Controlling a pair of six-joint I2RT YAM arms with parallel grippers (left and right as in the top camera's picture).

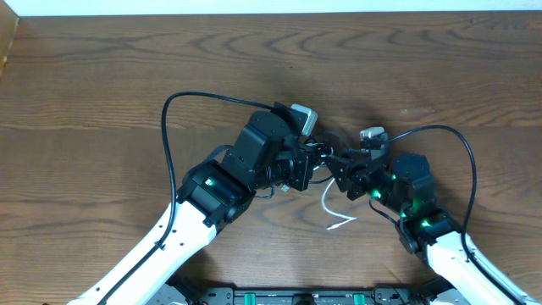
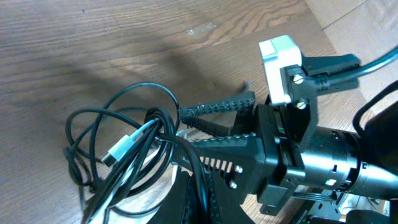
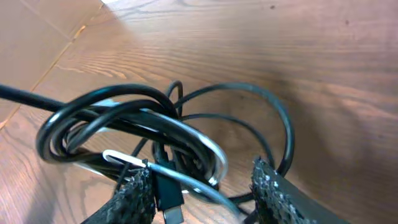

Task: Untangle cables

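Note:
The cables lie knotted between my two grippers at the table's middle. The black cables form a coiled bundle. The white cable trails toward the front; it threads through the coil, and a pale plug shows in the bundle. My left gripper is shut on a black cable that runs between its fingers. My right gripper faces it, jaws apart around the bundle, with a black plug and the white cable close by its left finger.
Each arm's own thick black wire arcs above the wood, left and right. A cardboard edge stands at the far left corner. The table's far edge runs along the top.

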